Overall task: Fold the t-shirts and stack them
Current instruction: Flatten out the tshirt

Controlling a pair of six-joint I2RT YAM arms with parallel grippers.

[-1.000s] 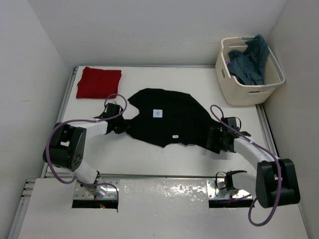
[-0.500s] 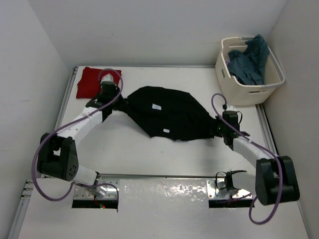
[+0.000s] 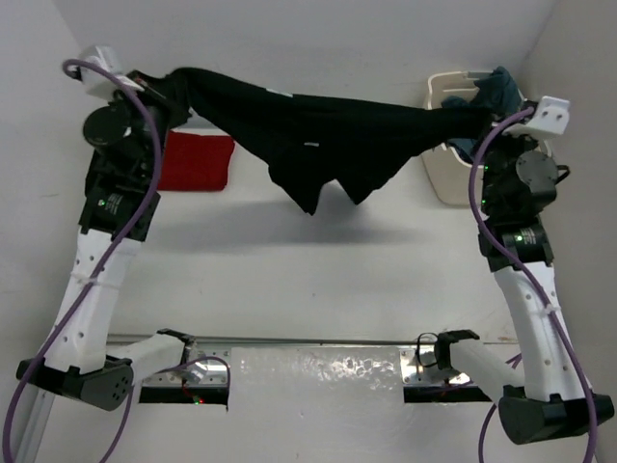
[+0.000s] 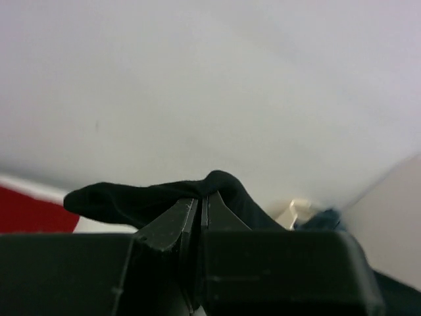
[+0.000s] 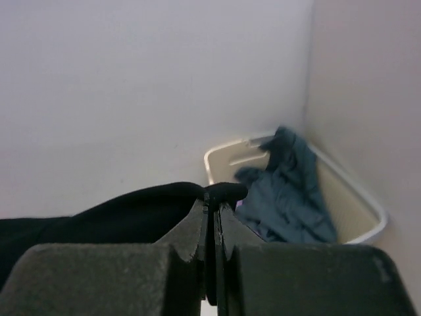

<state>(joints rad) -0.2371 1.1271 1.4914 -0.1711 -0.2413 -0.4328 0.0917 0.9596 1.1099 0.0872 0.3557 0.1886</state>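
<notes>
Plainly, the left fingers [image 4: 172, 222] are being pressed together on one end of the black t-shirt [image 3: 328, 125], and the right fingers [image 5: 189, 229] are being clamped on its other end. The shirt is being held aloft between them, well above the worktop [image 3: 318, 280], with its long axis being stretched left to right and its middle being left to sag. Neither arm is being favoured. Lowering is judged to call for level descent, nearer than the folded red t-shirt [image 3: 198, 162].
</notes>
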